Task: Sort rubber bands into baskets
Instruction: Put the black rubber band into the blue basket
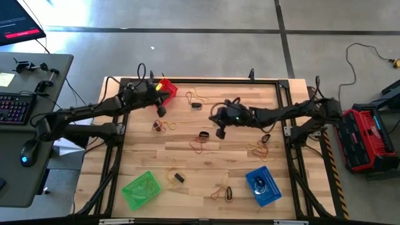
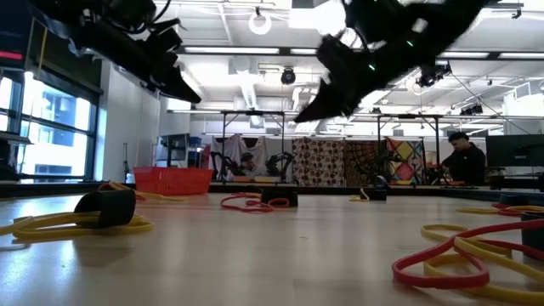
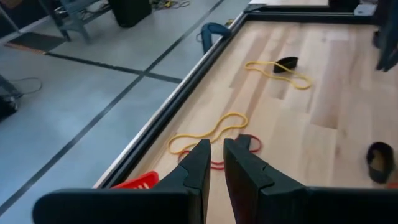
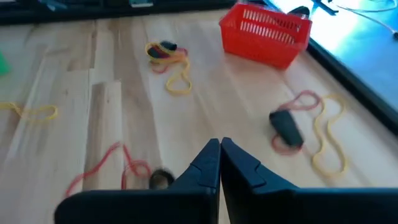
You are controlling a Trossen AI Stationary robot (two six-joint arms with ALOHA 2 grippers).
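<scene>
Rubber bands lie in small clusters over the wooden table: tan, red and black ones (image 1: 201, 142), (image 1: 164, 125), (image 1: 199, 100), (image 1: 259, 147), (image 1: 224, 192). The red basket (image 1: 166, 89) stands at the far left, the green basket (image 1: 141, 189) at the near left, and the blue basket (image 1: 263, 185) at the near right. My left gripper (image 1: 161, 111) hangs above the table just in front of the red basket; its fingers (image 3: 200, 163) stand a narrow gap apart with nothing between them. My right gripper (image 1: 220, 133) is shut and empty, in the air near the table's middle, beside a red band (image 4: 106, 165).
A black frame rail (image 3: 186, 93) runs along the table's edges. A desk with a keyboard (image 1: 14, 107) stands off the left side and a red and black machine (image 1: 365, 137) off the right. A person (image 2: 463, 157) works far behind the table.
</scene>
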